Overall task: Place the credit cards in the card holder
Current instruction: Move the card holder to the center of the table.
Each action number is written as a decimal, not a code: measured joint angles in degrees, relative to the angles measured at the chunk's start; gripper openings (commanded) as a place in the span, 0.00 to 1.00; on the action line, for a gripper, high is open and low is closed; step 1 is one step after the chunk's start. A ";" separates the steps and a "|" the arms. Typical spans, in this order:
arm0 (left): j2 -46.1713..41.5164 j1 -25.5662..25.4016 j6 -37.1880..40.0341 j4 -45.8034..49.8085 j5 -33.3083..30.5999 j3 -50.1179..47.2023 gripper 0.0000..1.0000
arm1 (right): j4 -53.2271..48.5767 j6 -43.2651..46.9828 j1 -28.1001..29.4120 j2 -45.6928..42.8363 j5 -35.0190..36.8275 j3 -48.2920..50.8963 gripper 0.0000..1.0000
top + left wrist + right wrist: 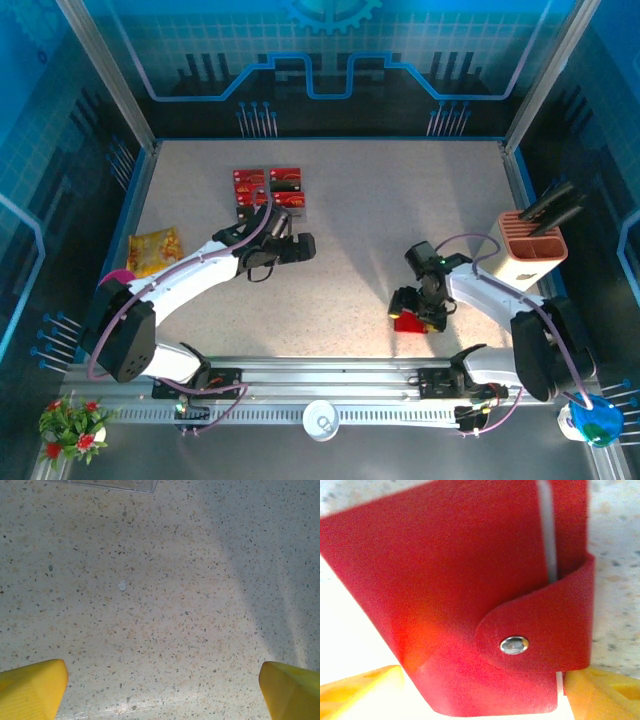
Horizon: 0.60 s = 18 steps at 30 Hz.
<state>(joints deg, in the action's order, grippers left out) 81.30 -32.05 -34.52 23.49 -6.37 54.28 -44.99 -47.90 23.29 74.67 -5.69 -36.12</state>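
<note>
- Overhead, about eight red and dark credit cards (269,190) lie in a tight cluster on the far-left part of the table (400,190). They are well apart from the red card holder (406,323), which sits near the front edge, right of centre.
- The left end effector (298,247) hovers just on the near side of the cards and touches none. The right end effector (420,305) is down over the holder. A yellow-orange snack packet (153,250) on the left and a salmon-pink compartment box (532,250) on the right lie off the working paths.
- At the left wrist, the yellow left fingertips (31,690) stand spread wide with bare speckled table between them: released, grasping nothing.
- At the right wrist, the holder is closed, its strap (545,630) wrapped round the edge and fastened by a silver snap stud (514,645). The yellow right fingertips (600,695) flank its near edge closely on both sides. I cannot tell whether they pinch it or merely bracket it.
- Judgement: the step in hand is opening the holder, since no card can go in while the snap is fastened. It should go best with the holder's body pinned and the strap free. The tab can then be peeled off the stud rather than the whole holder being dragged along the table.
</note>
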 measured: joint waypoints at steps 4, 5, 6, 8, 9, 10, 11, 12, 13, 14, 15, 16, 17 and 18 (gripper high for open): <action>0.00 0.00 0.15 0.02 0.00 0.00 0.99 | 3.48 -1.70 1.95 3.28 -2.51 -4.11 0.83; 0.00 0.00 0.17 0.02 0.00 0.00 0.99 | 4.55 -2.12 2.49 4.52 -3.02 -5.68 0.83; 0.00 0.00 0.17 0.02 0.00 0.00 0.99 | 5.46 -2.36 2.95 5.70 -3.43 -7.10 0.83; 0.00 0.00 0.17 0.02 0.00 0.00 0.99 | 7.58 -2.99 3.85 8.41 -4.22 -10.51 0.82; 0.02 0.00 0.17 0.02 0.00 0.00 0.99 | 8.33 -3.17 4.22 9.55 -4.52 -12.07 0.81; 0.07 0.00 0.17 0.04 0.00 0.04 0.99 | 9.05 -3.21 4.57 10.64 -4.92 -13.70 0.81; 0.20 0.00 0.15 0.17 0.00 0.24 0.99 | 9.81 -3.15 4.96 11.45 -5.20 -15.26 0.81; 0.33 0.00 0.15 0.22 0.00 0.44 0.99 | 10.34 -3.13 5.33 11.80 -5.33 -16.39 0.81; 0.42 0.00 0.15 0.22 0.00 0.70 0.99 | 10.64 -3.10 5.68 11.82 -5.31 -17.07 0.81; 0.42 0.00 0.15 0.20 0.00 0.87 0.99 | 10.95 -3.08 5.99 11.61 -5.31 -17.38 0.81; 0.42 0.00 0.15 0.20 0.00 0.96 0.99 | 11.04 -3.10 6.14 11.26 -5.29 -17.29 0.80; 0.42 0.00 0.15 0.20 0.00 1.07 0.99 | 11.02 -3.10 6.25 10.64 -5.07 -16.85 0.80; 0.42 0.00 0.13 0.20 0.00 1.07 0.99 | 11.15 -3.13 6.29 9.60 -4.85 -15.82 0.79; 0.42 0.00 0.13 0.20 0.00 1.07 0.99 | 11.06 -3.19 6.29 8.50 -4.59 -14.73 0.79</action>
<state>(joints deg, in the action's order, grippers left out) 81.71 -32.05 -34.39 23.68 -6.37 55.35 -33.93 -51.09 29.58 83.18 -10.28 -50.85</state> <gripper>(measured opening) 0.992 0.796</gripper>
